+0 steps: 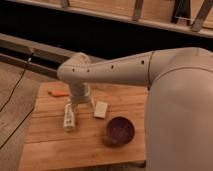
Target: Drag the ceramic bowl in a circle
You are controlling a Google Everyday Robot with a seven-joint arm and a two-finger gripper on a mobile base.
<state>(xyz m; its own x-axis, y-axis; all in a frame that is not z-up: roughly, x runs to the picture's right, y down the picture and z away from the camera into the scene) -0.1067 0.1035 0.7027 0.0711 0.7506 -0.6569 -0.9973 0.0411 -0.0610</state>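
Maroon ceramic bowl (120, 131); gripper (81, 104) between bottle (69, 118) and, perhaps, cup (101, 109).

White, dark-dotted arm (112, 70) — pale end effector (80, 105) above table (55, 145).

Your arm (120, 72) hid the table's (50, 145) 3 o'clock edge; your gripper (80, 105) hung at the ceramic bowl's (119, 131) 10 o'clock.
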